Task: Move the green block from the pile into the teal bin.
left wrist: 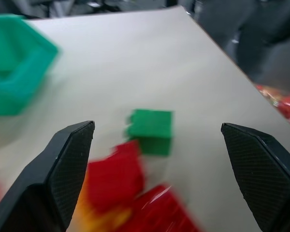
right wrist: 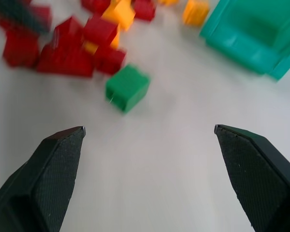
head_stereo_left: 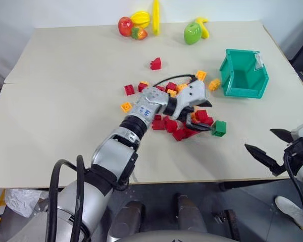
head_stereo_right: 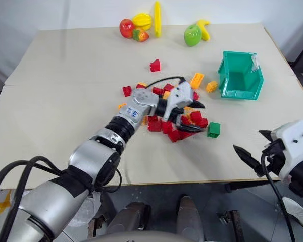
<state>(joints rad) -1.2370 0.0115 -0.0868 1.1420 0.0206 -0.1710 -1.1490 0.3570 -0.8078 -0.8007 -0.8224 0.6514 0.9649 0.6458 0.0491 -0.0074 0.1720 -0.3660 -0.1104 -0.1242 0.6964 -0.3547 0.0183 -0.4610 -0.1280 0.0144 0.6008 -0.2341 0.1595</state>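
1. The left pincer [head_stereo_left: 204, 115] reaches low over the pile [head_stereo_left: 177, 123] of red and yellow-orange bricks, its two black fingers spread wide with nothing between them.
2. The green block [head_stereo_left: 219, 128] lies on the desk [head_stereo_left: 65, 101] just past the left pincer's fingertips, at the pile's edge and touching or nearly touching a red brick. In the left wrist view it sits [left wrist: 151, 130] ahead of the open fingers, apart from both.
3. The right pincer [head_stereo_left: 267, 146] hangs at the desk's near edge, well apart from the block, fingers also spread wide and empty. In its wrist view the green block [right wrist: 127, 88] lies ahead, between the lines of the two fingers.
4. The teal bin [head_stereo_left: 244, 74] stands beyond the left pincer, farther from it than the green block, and ahead of the right pincer. It holds no block that can be seen.
5. Toy fruit [head_stereo_left: 141, 24] sits at the desk's far edge, well apart from both pincers.
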